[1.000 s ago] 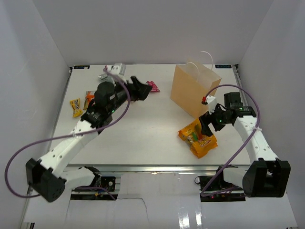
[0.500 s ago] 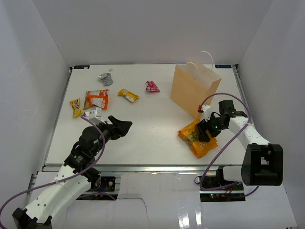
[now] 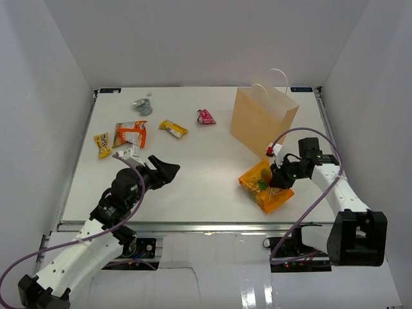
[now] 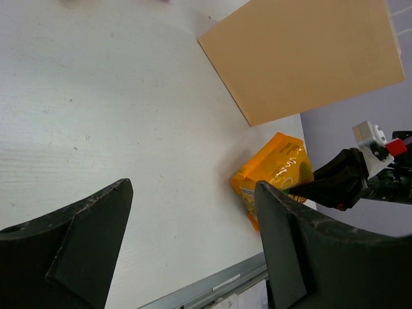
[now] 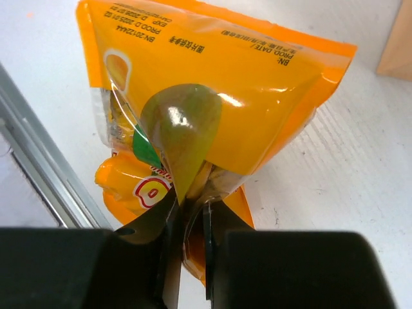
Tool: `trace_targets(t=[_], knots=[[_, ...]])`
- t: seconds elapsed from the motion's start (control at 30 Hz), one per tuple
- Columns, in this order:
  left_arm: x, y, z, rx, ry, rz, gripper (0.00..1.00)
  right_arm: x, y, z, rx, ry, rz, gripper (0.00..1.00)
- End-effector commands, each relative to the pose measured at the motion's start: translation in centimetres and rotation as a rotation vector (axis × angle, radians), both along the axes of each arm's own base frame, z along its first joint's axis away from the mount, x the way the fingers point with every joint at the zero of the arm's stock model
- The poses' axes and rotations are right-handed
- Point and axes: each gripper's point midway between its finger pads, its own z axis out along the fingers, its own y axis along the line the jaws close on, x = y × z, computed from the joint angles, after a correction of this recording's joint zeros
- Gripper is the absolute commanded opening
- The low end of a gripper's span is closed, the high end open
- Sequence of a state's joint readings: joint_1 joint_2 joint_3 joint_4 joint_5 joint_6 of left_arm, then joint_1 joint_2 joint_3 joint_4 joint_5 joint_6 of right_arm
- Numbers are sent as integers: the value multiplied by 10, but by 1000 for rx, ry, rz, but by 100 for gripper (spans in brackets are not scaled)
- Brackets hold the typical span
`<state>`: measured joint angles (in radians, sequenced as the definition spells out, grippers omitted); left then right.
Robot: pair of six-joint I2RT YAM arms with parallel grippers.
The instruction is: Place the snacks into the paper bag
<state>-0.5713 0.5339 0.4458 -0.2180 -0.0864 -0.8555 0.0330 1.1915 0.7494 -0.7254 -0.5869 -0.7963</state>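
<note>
The right claw (image 3: 275, 182) is clamped on one edge of the large orange bag (image 3: 259, 187), which sits on the tabletop (image 3: 206, 174) just in front of the upright paper bag (image 3: 261, 125). The left claw (image 3: 168, 172) hovers with its jaws wide apart, holding nothing, well to the left of the paper bag. Also left of the paper bag lie a pink wrapper (image 3: 206, 116), a yellow packet (image 3: 174, 128), an orange-white bag (image 3: 131, 134) and a silver foil packet (image 3: 142, 105).
</note>
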Motion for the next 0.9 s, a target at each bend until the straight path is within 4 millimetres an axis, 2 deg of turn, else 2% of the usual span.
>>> trace_targets(t=[0.0,0.1,0.13,0.2,0.23,0.33,0.37,0.43,0.47,0.57,0.63,0.67,0.7,0.73,0.8,0.83,0.87], knots=[[0,-1,11,-20,-20,-6,87,-15,14,27,69,-86,168,8],[1,-2,10,-16,-21,-9,87,-22,23,52,113,-156,250,8],[1,-3,11,-16,-23,-12,87,-18,26,70,126,-207,273,8],[2,-4,10,-13,-20,-14,87,-25,36,91,177,-240,331,8],[3,-4,8,-10,-16,-16,87,-20,41,114,203,-294,348,8],[3,-4,10,-9,-20,-17,87,-16,49,151,242,-373,370,8],[3,-4,10,-7,-21,-16,87,-10,52,178,260,-440,379,8],[3,-4,9,-6,-18,-14,87,-3,57,208,288,-505,366,8],[3,-4,8,-6,-18,-14,87,1,60,237,307,-575,371,8],[3,-4,5,-3,-13,-12,87,16,63,290,352,-681,314,8],[3,-3,3,-2,-10,-9,87,29,63,340,358,-836,284,8],[3,-3,2,-3,-10,-9,87,33,61,353,374,-833,222,8],[3,-2,3,-3,-13,-8,87,35,59,375,379,-890,206,8],[3,-3,3,-2,-14,-8,87,47,55,385,366,-915,156,8],[3,-2,3,1,-15,-9,87,56,50,419,382,-994,90,8],[3,-3,3,1,-14,-10,87,70,44,424,365,-1005,37,8],[3,-2,3,3,-12,-9,87,75,42,436,374,-1035,7,8]])
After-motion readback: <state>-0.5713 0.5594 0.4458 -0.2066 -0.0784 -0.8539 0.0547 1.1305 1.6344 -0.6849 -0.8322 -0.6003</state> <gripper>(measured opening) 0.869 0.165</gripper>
